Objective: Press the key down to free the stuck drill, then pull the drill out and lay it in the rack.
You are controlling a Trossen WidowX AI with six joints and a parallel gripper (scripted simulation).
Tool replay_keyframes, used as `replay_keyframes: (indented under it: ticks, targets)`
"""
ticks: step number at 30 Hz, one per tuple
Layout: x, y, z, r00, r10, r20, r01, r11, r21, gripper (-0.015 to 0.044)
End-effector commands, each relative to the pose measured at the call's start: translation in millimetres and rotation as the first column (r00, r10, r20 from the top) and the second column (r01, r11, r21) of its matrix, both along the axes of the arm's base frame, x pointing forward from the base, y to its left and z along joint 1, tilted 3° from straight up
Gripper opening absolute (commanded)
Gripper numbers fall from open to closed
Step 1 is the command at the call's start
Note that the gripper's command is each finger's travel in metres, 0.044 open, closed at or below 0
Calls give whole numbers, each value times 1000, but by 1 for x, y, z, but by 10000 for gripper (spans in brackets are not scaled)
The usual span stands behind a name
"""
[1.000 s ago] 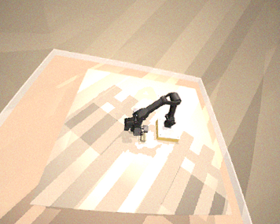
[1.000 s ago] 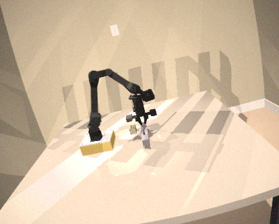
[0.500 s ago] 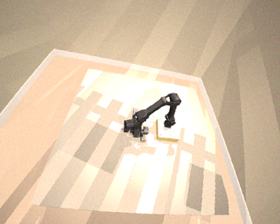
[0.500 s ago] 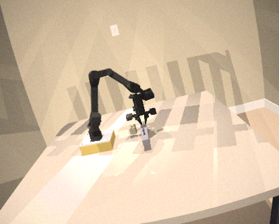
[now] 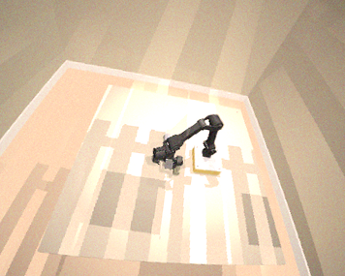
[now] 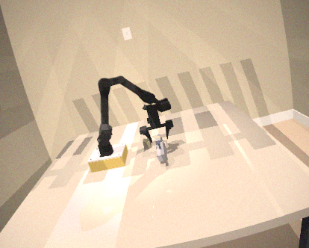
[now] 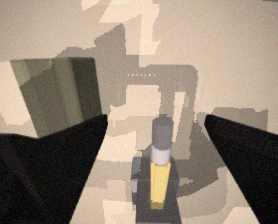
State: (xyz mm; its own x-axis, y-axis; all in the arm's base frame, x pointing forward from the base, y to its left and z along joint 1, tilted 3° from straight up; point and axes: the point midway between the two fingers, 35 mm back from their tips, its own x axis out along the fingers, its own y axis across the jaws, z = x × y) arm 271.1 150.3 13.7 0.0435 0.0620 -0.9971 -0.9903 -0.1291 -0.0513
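Note:
My gripper (image 7: 155,119) (image 6: 159,139) is open, its two black fingers wide apart with nothing between the tips. A rod (image 7: 160,182), apparently the drill, has a grey end, a pale band and a yellow length. In the wrist view it shows low between the fingers, touching neither. It overlaps a dark grey block (image 7: 144,202); how it sits there is unclear. In the exterior view a grey-blue piece (image 6: 160,150) stands just below the fingertips. An olive ribbed block (image 7: 60,95) (image 6: 146,144), possibly the rack, is beside the left finger. I cannot make out the key.
The arm's base stands on a yellow box with a white top (image 5: 206,165) (image 6: 108,163), to the left of the gripper in the exterior view. The pale table (image 5: 122,248) (image 6: 209,194) carries striped light and shadow. Its front edge shows in the exterior view.

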Motion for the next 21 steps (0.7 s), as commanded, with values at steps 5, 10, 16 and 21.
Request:
replay_keyframes:
  ticks: [5, 10, 16, 21]
  targets:
    - [1, -4, -2, 1000, 3, 3, -3, 1000, 0, 440]
    - [2, -6, -3, 1000, 3, 3, -3, 1000, 0, 440]
    - [2, -8, -4, 1000, 3, 3, -3, 1000, 0, 440]
    - [3, -10, -5, 1000, 3, 3, -3, 1000, 0, 440]
